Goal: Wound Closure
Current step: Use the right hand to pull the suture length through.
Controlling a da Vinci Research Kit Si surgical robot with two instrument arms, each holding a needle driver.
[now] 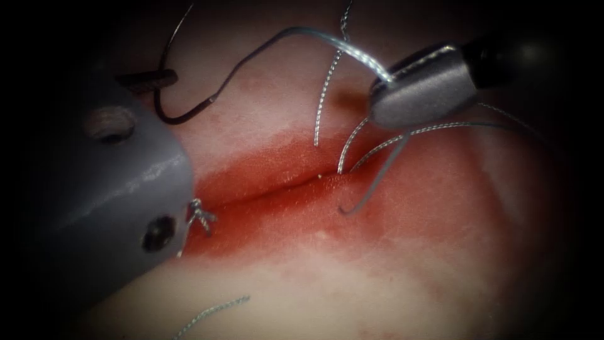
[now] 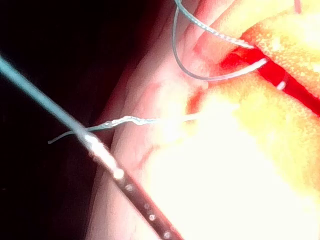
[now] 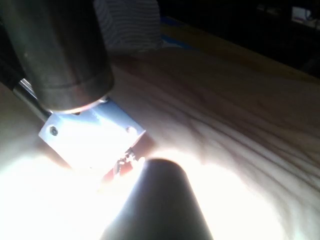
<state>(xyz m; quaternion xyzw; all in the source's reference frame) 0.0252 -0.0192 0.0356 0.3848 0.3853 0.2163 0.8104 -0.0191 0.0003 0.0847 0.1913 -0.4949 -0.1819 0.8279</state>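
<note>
The tissue (image 1: pixel 377 264) carries a red-stained cut (image 1: pixel 277 189) running left to right. My left tool (image 1: pixel 148 79) is at the upper left, left of the cut, its jaws shut on the dark curved needle (image 1: pixel 182 116) near mid-curve. The needle is held above the tissue, outside it. The thread (image 1: pixel 296 31) arcs from the needle's tail to my right tool (image 1: pixel 379 101), above the cut's right part, which is shut on it. Below that tool the thread drops into the tissue by the cut. The left wrist view has the needle (image 2: pixel 130 187), the thread (image 2: pixel 40 95) and the cut (image 2: pixel 287 82).
A tied knot (image 1: pixel 200 214) with short cut ends sits at the cut's left end beside my left tool's grey body (image 1: pixel 126 189). Several twisted thread strands (image 1: pixel 324 107) rise from the cut's middle. A loose thread piece (image 1: pixel 214 310) lies on the near tissue.
</note>
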